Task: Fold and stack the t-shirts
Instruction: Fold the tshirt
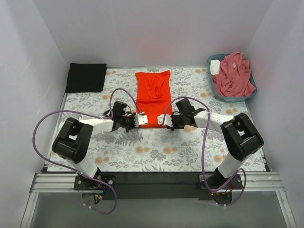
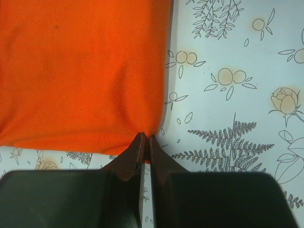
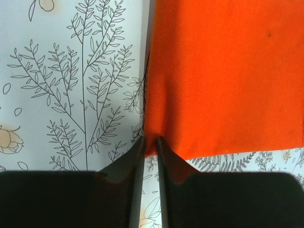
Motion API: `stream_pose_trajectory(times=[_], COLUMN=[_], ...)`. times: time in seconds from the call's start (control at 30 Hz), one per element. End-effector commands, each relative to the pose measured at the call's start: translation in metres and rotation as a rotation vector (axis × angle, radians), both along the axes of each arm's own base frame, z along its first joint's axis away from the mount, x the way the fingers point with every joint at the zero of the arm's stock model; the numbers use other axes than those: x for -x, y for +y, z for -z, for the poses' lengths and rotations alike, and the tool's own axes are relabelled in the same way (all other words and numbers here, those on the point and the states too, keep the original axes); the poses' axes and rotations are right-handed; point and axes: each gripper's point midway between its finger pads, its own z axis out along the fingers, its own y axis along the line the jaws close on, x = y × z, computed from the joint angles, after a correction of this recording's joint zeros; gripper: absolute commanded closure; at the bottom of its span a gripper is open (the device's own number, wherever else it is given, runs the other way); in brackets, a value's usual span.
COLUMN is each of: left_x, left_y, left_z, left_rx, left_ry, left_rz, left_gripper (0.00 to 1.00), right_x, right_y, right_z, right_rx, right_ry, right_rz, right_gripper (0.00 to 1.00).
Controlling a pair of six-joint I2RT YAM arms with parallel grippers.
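Observation:
The orange-red t-shirt (image 1: 153,95) lies as a long narrow strip in the middle of the table, sleeves folded in. My left gripper (image 1: 138,120) is shut on its near left corner, seen in the left wrist view (image 2: 146,137) pinching the orange cloth (image 2: 80,71). My right gripper (image 1: 167,120) is shut on the near right corner, seen in the right wrist view (image 3: 150,140) pinching the cloth (image 3: 228,71). A black folded t-shirt (image 1: 86,77) lies at the far left. A dusty-pink t-shirt (image 1: 233,73) is heaped in the basket.
The blue-grey basket (image 1: 251,93) stands at the far right corner. The floral table covering (image 1: 156,147) spreads under everything. White walls close in the left, back and right sides.

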Motion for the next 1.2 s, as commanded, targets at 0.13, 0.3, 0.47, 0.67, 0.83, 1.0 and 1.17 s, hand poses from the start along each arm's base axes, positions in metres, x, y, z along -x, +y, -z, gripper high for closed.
stream_pose_trajectory(times=[0.13, 0.3, 0.47, 0.67, 0.83, 1.0, 1.17], left_x=[0.0, -0.009, -0.026, -0.04, -0.032, 0.011, 0.083], left_y=[0.0, 0.001, -0.001, 0.001, 0.003, 0.007, 0.017], left_z=[-0.001, -0.019, -0.071, -0.122, -0.147, -0.156, -0.168], left_rx=[-0.01, 0.015, 0.067, 0.099, 0.114, 0.096, 0.08], left_ry=[0.006, 0.002, -0.051, -0.083, -0.112, -0.088, 0.021], left_rz=[0.014, -0.003, -0.018, -0.04, -0.032, 0.029, 0.117], left_gripper=[1.0, 1.0, 1.0, 1.0, 1.0, 1.0, 1.0], right_x=[-0.005, -0.015, -0.018, -0.027, -0.023, 0.016, 0.091], right_y=[-0.003, 0.004, 0.01, 0.014, 0.011, 0.002, 0.002], right_z=[0.007, -0.021, -0.066, -0.127, -0.154, -0.158, -0.171], right_rx=[0.021, -0.034, -0.105, -0.17, -0.187, -0.172, -0.191], right_ry=[0.009, -0.035, -0.039, -0.063, -0.062, -0.004, 0.046], right_rz=[0.027, 0.038, 0.046, 0.078, 0.085, 0.072, -0.001], right_gripper=[0.99, 0.99, 0.99, 0.99, 0.99, 0.99, 0.99])
